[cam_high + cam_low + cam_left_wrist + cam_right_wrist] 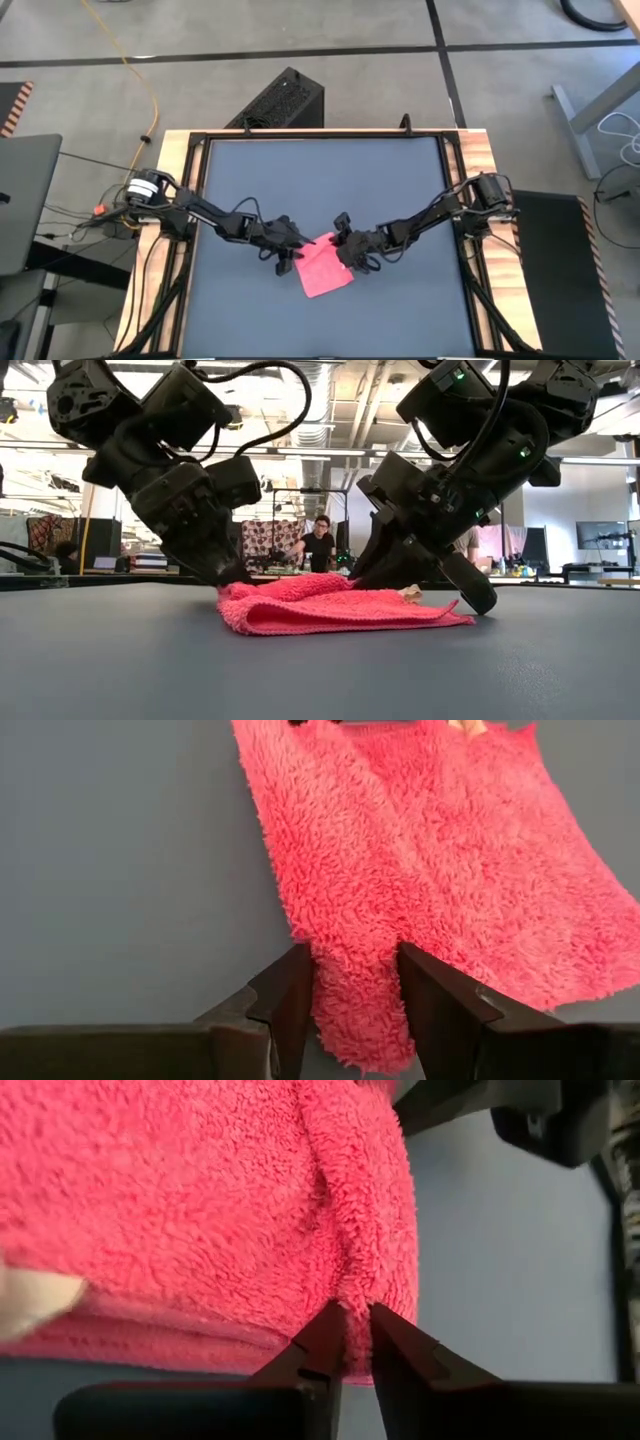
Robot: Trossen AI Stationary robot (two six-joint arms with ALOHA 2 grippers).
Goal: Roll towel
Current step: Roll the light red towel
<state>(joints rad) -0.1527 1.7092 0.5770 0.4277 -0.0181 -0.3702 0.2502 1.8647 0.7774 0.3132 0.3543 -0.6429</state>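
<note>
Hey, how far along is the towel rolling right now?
Early stage. Done: the towel lies on the table with its far edge folded over into a low ridge, seen in the low view. In hand: the left pincer has a towel corner between its fingers, and the right pincer pinches the other corner of the far edge. Left: no roll has formed; most of the cloth is flat.

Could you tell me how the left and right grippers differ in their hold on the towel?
The left gripper has its jaws spread around a thick fold of the towel; the right gripper has its jaws nearly together on a thin edge. Both meet the towel at table level.
</note>
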